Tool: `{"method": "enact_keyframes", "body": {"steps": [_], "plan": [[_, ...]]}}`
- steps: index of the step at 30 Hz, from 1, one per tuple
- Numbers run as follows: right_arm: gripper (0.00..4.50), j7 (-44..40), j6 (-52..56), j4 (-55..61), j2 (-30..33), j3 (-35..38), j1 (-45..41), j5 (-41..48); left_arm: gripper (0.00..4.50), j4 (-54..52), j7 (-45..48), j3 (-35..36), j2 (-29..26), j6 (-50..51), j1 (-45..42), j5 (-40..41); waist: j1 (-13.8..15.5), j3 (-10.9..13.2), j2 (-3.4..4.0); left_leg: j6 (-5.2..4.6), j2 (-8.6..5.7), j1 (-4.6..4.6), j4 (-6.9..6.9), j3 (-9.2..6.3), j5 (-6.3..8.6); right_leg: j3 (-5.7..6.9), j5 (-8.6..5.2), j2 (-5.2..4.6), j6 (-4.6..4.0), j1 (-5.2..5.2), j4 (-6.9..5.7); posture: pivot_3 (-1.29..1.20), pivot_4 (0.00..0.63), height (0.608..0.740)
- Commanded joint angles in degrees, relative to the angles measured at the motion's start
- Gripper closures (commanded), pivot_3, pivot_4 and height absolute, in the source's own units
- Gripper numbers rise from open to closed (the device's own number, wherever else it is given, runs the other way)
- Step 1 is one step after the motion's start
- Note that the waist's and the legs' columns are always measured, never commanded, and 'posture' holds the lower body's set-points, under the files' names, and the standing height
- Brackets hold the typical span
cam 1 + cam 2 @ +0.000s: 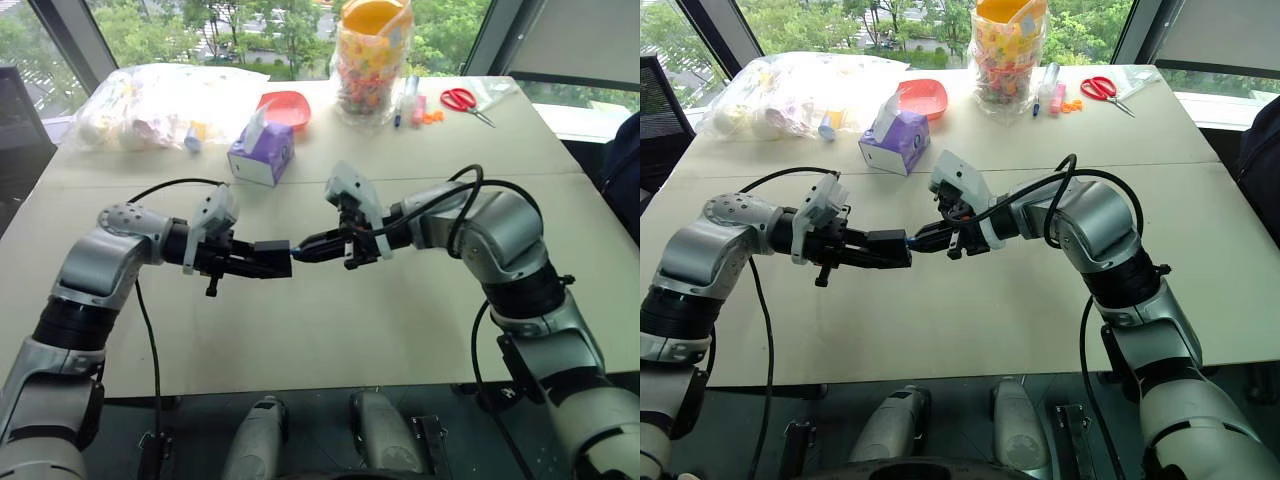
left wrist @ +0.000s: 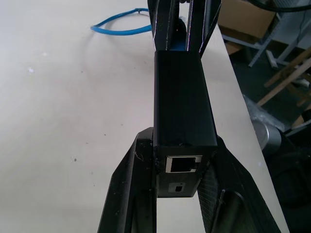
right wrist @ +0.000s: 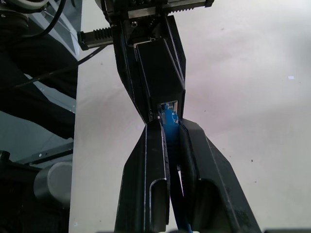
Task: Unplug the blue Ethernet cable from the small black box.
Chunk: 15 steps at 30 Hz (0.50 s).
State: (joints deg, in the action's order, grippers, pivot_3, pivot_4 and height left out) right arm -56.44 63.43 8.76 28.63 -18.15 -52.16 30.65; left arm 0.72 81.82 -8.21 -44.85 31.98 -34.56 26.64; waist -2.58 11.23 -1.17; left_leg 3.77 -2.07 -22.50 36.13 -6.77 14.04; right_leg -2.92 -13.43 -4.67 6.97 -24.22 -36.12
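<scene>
Held above the beige worktop (image 1: pixel 400 320), between the two arms: small black box (image 2: pixel 182 102) clamped in the left hand (image 1: pixel 262 257), empty port facing its wrist camera. Opposite port still filled by the blue Ethernet cable (image 3: pixel 168 116), pinched just behind the plug by the clenched right hand (image 3: pixel 171 128) (blue loop trailing onto the worktop beyond). Purple tissue box (image 1: pixel 262 150) well behind.

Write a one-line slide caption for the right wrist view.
Right gripper shut on the blue Ethernet cable at its plug, still seated in the small black box held by the left gripper.
</scene>
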Motion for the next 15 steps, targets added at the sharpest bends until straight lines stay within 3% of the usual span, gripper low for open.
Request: {"method": "enact_keyframes", "body": {"steps": [1, 8, 13, 15], "plan": [[4.44, 0.81, -3.13, -4.95, 3.73, 2.03, -0.52, -3.35, 4.0, -2.18, 1.95, 1.61, -1.85, -0.65, 0.36, 1.09, 0.12, 0.0, -0.01, 0.0, 0.0, -0.01, 0.0, 0.0, 0.0, 0.0, 0.0, 0.0, 0.0, 0.0, 0.01, 0.0, 0.15, 0.74], [4.44, 4.16, -10.25, -14.89, 5.45, 5.32, -0.53, -8.17, 4.0, -2.17, 0.78, 2.34, -2.0, -1.7, 1.77, 0.49, -0.17, 0.0, 0.0, 0.0, 0.01, -0.02, -0.04, 0.02, 0.0, 0.0, 0.0, 0.01, -0.01, -0.03, 0.01, 0.0, 0.15, 0.74], [4.44, 23.52, -24.13, -28.8, -2.1, 8.34, -0.87, -19.08, 4.0, 3.67, -9.09, 1.08, 4.31, -11.45, 1.41, -6.91, 0.03, -0.02, -0.02, 0.01, 0.0, 0.01, -0.01, 0.04, 0.0, -0.01, 0.01, 0.01, -0.02, -0.02, -0.01, 0.0, 0.15, 0.74], [4.44, 27.76, -27.97, -32.41, -4.1, 9.28, -0.77, -21.58, 4.0, 5.94, -12.52, 0.91, 6.68, -14.74, 0.94, -9.58, 0.05, -0.02, -0.02, 0.01, -0.01, 0.02, 0.0, 0.05, -0.01, -0.03, 0.03, 0.0, -0.03, -0.01, -0.01, 0.0, 0.15, 0.74]]}}
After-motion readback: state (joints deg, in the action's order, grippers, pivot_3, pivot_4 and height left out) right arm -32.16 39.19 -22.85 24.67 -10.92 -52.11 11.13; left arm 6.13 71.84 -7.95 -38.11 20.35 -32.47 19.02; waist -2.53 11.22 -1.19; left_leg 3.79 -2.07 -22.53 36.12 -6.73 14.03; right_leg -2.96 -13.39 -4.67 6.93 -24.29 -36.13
